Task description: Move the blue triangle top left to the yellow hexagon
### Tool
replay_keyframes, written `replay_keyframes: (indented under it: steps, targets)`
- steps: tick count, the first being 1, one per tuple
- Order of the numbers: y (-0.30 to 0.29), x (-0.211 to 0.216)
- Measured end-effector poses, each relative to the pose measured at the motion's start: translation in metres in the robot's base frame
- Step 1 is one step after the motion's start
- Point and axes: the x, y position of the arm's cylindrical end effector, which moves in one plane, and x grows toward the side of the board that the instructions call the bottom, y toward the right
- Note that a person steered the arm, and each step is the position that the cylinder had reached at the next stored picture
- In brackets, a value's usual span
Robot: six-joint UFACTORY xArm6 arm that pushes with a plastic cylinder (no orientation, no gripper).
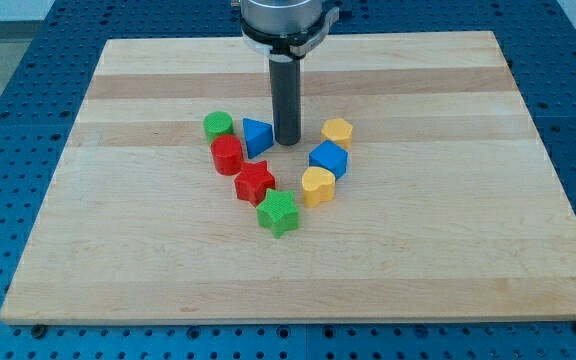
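Observation:
The blue triangle (257,136) lies on the wooden board (298,270), left of centre. The yellow hexagon (337,132) lies to its right, with a gap between them. My tip (287,141) stands in that gap, right beside the blue triangle's right side and close to touching it. The rod rises from there to the arm's head at the view's top.
A green cylinder (218,126) and a red cylinder (227,154) sit left of the triangle. A red star (255,182) and a green star (278,213) lie below. A blue cube (329,159) and a yellow heart (317,186) sit below the hexagon.

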Motion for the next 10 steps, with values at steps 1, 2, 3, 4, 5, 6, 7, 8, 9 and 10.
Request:
replay_keyframes:
  steps: [1,2,3,4,5,6,7,8,9,10]
  targets:
    - [0.0,0.011]
    - [0.001,0.012]
    - [0.001,0.021]
    - [0.0,0.021]
    - [-0.003,0.021]
    - [-0.008,0.021]
    - [-0.017,0.021]
    - [-0.027,0.021]
    - [-0.034,0.021]
    - [-0.036,0.007]
